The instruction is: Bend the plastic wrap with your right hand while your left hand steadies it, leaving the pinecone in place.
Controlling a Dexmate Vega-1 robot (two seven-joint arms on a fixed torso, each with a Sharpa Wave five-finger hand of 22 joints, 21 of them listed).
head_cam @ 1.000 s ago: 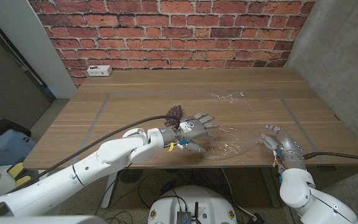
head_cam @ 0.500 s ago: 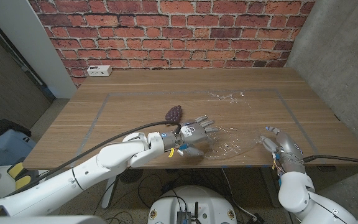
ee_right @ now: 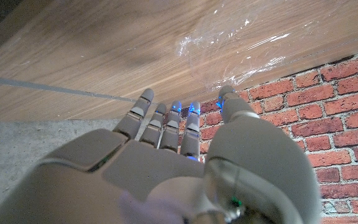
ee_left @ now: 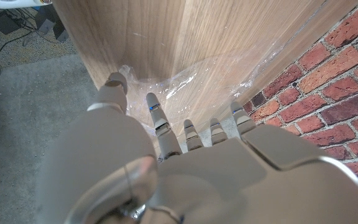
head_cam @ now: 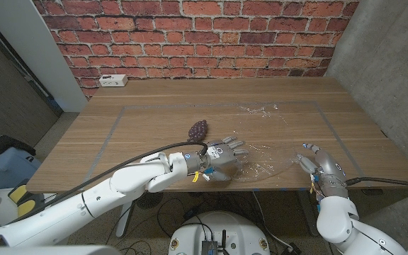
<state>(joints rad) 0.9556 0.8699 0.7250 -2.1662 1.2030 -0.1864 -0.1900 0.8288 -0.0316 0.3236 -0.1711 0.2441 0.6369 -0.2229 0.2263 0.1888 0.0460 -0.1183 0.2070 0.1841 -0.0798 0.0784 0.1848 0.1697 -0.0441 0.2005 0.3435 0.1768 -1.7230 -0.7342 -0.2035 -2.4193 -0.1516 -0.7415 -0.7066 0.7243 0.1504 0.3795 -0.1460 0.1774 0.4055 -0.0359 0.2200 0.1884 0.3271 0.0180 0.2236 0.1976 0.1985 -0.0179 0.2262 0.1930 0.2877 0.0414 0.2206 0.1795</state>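
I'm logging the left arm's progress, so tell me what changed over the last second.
The left robot hand slid toward the table's near edge, uncovering the pinecone, and now hovers, fingers spread, at the plastic wrap's near-left edge. It has gripped nothing. The right robot hand, pinecone and wrap stayed put.

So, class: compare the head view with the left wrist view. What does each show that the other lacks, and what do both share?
Head view alone: the pinecone, lying on the table beside the plastic wrap, a white power strip at the far edge, and the right hand at the wrap's other side. Left wrist view alone: a close-up of the left hand's fingers. Both: the left hand, the wrap, the wooden table and the brick wall.
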